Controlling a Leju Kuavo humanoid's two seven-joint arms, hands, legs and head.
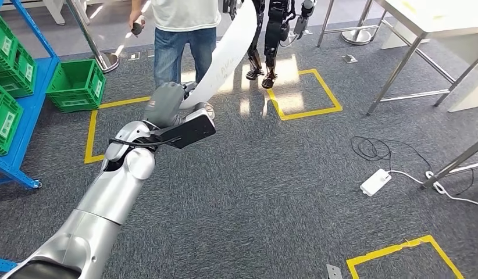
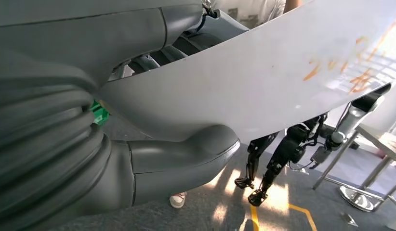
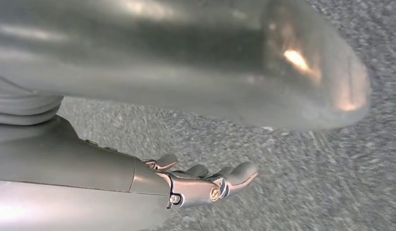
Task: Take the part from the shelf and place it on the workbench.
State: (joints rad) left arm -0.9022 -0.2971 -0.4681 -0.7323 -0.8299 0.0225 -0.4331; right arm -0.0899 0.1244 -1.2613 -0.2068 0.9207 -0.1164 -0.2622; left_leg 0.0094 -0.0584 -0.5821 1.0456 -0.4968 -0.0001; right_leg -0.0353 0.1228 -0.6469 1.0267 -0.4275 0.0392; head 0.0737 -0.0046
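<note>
Already off the shelf, the long white curved sheet-metal part is in the left robot hand. In the head view this robot hand grips the part's lower end, and the part rises forward and to the right, its long axis slanting up toward a person in jeans who stands just behind it. The blue shelf with green plastic crates is at the far left; a grey metal desk stands at the far right, well apart from the part. My judgement: the carrying move must swing the part to the right, and the left arm is the one that does it.

From the left wrist, the thick grey thumb lies under the white part and dark fingers close over it, so the hold is firm. The part runs away from the robot hand, with orange marks near its far end.

From the right wrist, the right robot hand hangs above the grey carpet floor, fingers loosely apart, holding nothing.
</note>
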